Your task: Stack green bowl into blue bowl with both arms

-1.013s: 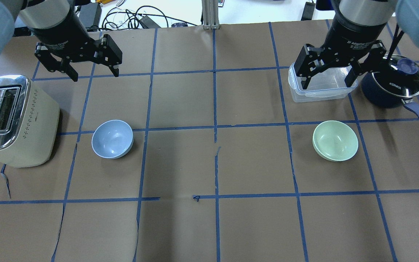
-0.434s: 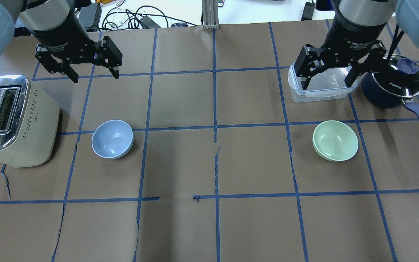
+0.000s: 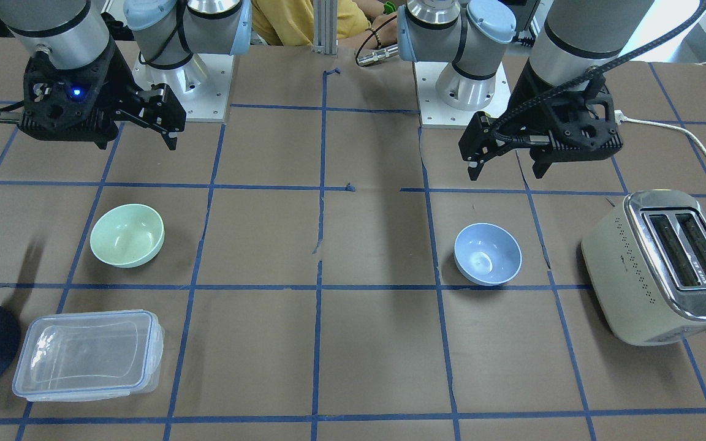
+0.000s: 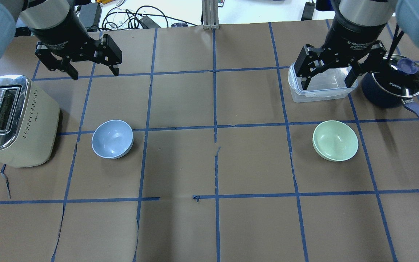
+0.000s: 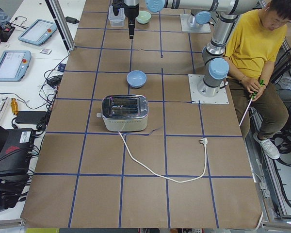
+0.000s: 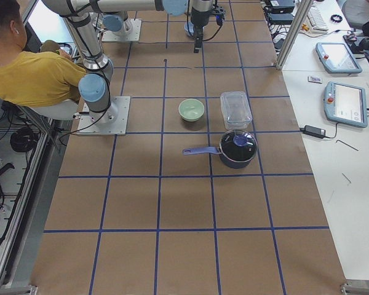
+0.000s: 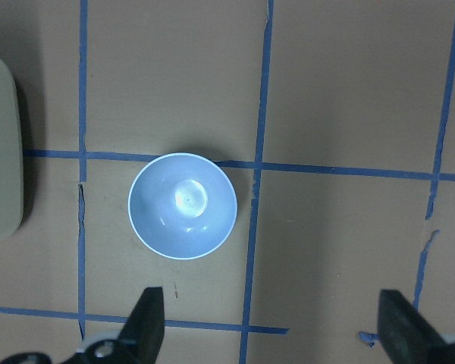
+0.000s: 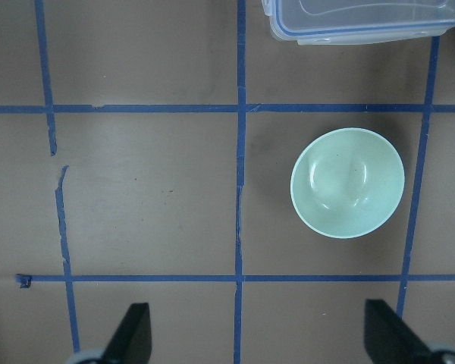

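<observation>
You have both bowls upright on the surface [image 4: 209, 225], each standing alone. The blue bowl [image 4: 112, 139] sits just beside the toaster [image 4: 13, 120], on its perforated side, not touching it. The green bowl [image 4: 335, 141] lies well apart from the toaster, toward the opposite end of the surface, near a clear box [image 4: 326, 92] and a dark pot [image 4: 391, 85]. Your left claw [image 4: 95, 75] hangs released above the surface near the toaster, fingers spread, holding nothing. Your right claw [image 4: 326, 84], far from the toaster, is likewise spread and empty.

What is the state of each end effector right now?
Left end effector: open, holding nothing.
Right end effector: open, holding nothing.
</observation>
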